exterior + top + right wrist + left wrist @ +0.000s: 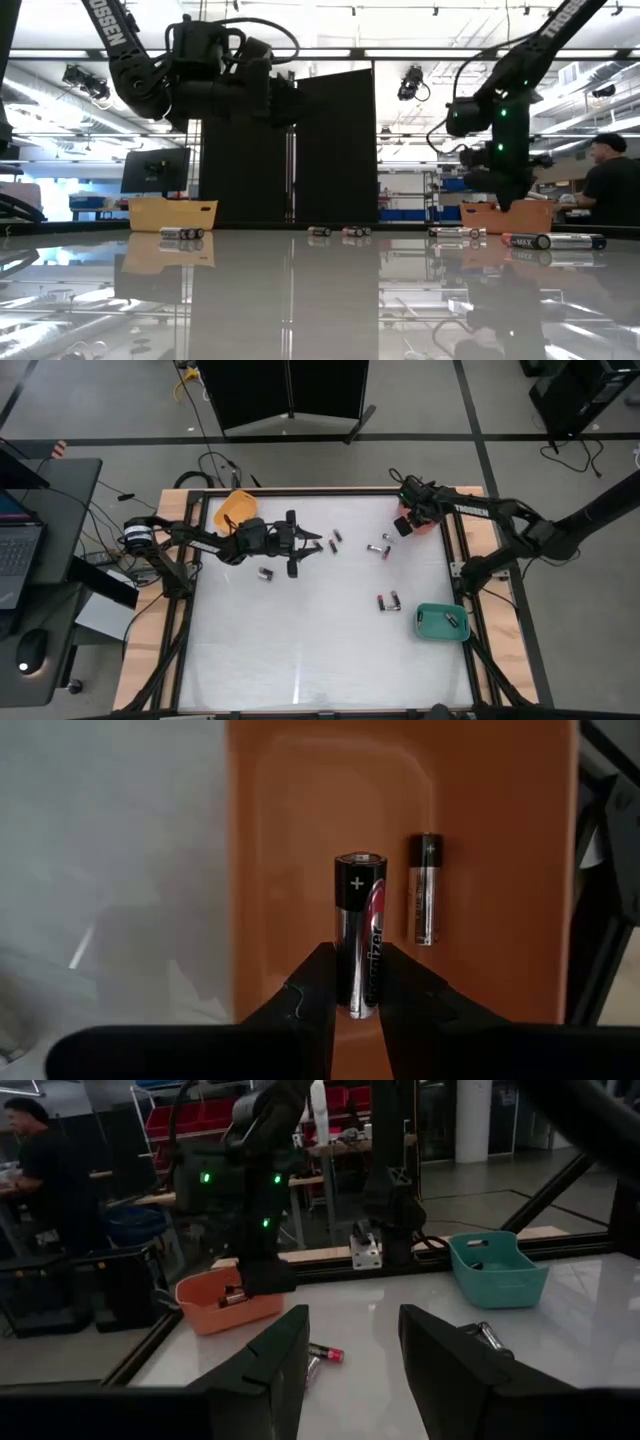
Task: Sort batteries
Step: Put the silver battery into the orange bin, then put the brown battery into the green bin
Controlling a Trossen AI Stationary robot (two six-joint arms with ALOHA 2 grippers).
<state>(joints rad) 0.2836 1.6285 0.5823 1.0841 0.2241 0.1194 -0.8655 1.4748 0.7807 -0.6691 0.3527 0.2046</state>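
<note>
Over the red-orange tray (400,870) at the far right corner of the worktop (300,650), the right end effector (358,982) has a silver-and-black battery (360,935) pinched between its fingertips, plus end pointing away from the wrist. One smaller cell (426,888) already lies on the tray floor just beside it. My worry is the release: the held battery is gripped only near its lower end, so it may tip or bounce when let go, roll against the smaller cell, or hop the low rim if it is dropped from too high. From the high view the end effector sits near the tray's edge towards the table's middle, so a slight drift could put the cell back on the worktop.

The other batteries are scattered loose: a few (380,547) near the middle towards the tray, three nearer the green tray (442,622), which holds one cell itself, and two (266,573) close to the left arm. Being round, any of them could roll at a nudge.

The left end effector (300,545) hovers above the worktop beside the orange tray (237,507), fingers partly open and holding nothing. It looks well apart from the right arm, so a clash seems unlikely unless both reach for the middle cluster at once.
</note>
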